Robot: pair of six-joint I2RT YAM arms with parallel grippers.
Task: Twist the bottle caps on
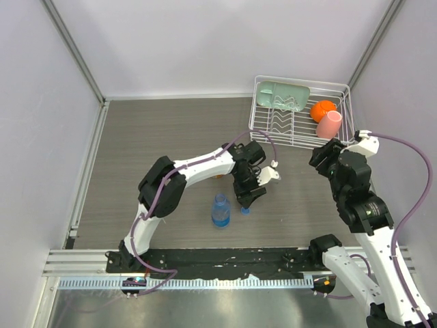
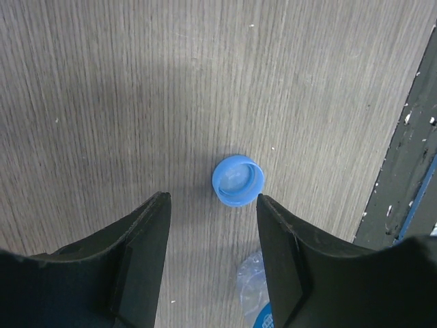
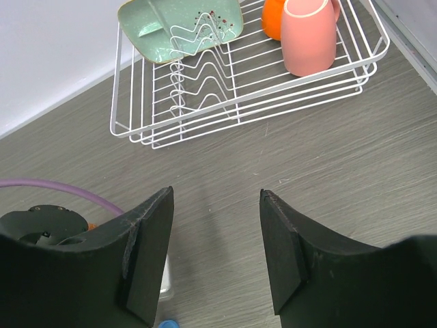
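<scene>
Blue cap (image 2: 237, 180) lies flat on the worktop (image 2: 102, 102) near its front edge, just ahead of my left gripper (image 2: 213, 198), slightly right of centre. Jaws apart, empty. Clear bottle (image 2: 254, 287) is right beside it.

Seen from above, the left hand (image 1: 244, 201) covers only a little of the blue cap (image 1: 244, 210) — most of it shows at the fingertips. An orange sliver (image 1: 218, 176) peeks from under the left arm (image 1: 198, 164); whether it is a cap or a bottle cannot be told. In the left wrist view the clear bottle (image 2: 251, 283) is cut off by the bottom edge and partly behind a finger. In the right wrist view the orange ball (image 3: 273, 17) sits mostly behind the pink cup (image 3: 311, 34) and runs past the top edge — so does the green plate (image 3: 171, 17).
</scene>
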